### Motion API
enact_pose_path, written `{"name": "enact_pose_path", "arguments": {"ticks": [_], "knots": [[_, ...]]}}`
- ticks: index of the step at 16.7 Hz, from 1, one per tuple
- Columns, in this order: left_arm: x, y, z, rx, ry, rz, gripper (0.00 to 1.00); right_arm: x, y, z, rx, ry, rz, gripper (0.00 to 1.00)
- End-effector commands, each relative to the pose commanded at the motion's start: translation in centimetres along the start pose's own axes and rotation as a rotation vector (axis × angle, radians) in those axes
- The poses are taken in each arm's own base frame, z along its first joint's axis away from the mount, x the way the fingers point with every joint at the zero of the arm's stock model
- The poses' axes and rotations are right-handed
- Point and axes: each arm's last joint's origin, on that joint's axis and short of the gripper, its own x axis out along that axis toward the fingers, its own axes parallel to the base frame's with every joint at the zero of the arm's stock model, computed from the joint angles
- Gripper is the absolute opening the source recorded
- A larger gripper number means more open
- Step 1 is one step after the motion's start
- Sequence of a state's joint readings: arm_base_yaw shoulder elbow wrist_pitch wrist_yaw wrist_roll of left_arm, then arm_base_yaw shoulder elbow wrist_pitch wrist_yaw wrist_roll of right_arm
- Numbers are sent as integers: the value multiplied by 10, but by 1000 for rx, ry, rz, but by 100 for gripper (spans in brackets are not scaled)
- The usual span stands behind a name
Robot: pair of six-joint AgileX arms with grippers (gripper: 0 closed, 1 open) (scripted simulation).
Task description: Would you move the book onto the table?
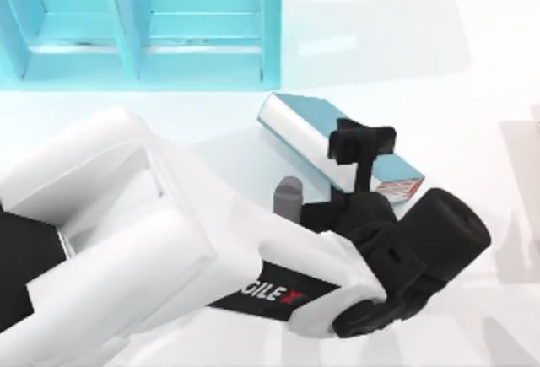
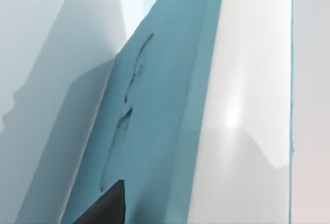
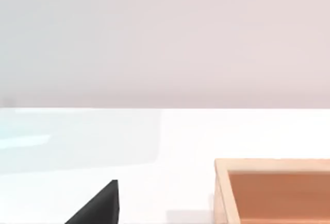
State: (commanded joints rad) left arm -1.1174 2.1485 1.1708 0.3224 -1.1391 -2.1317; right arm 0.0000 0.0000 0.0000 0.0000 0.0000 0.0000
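The left pincer (image 1: 364,158) is clenched on the book (image 1: 321,135), its black fingers (image 1: 361,143) across the cover near the red-marked corner. The book sits tilted over the table (image 1: 472,72), just in front of the turquoise shelf (image 1: 143,21); its teal cover (image 2: 154,131) looms close in the left wrist view. The right wrist view takes in the table and a wooden box (image 3: 273,190).
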Motion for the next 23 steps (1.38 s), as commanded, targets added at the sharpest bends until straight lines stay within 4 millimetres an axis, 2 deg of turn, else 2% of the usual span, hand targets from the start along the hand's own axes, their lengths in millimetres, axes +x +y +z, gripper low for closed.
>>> {"name": "enact_pose_path", "arguments": {"ticks": [6,9,13,16,20,23], "knots": [[-2,2,0,4,-1,4,100,0,0,0,0,0,0,100],[-15,11,-4,3,-4,19,100,0,0,0,0,0,0,100],[-49,29,-7,2,-12,49,100,0,0,0,0,0,0,100],[-81,38,-1,25,-25,58,100,0,0,0,0,0,0,100],[-120,38,12,30,-23,34,100,0,0,0,0,0,0,100],[-139,33,18,12,-8,12,100,0,0,0,0,0,0,100]]}}
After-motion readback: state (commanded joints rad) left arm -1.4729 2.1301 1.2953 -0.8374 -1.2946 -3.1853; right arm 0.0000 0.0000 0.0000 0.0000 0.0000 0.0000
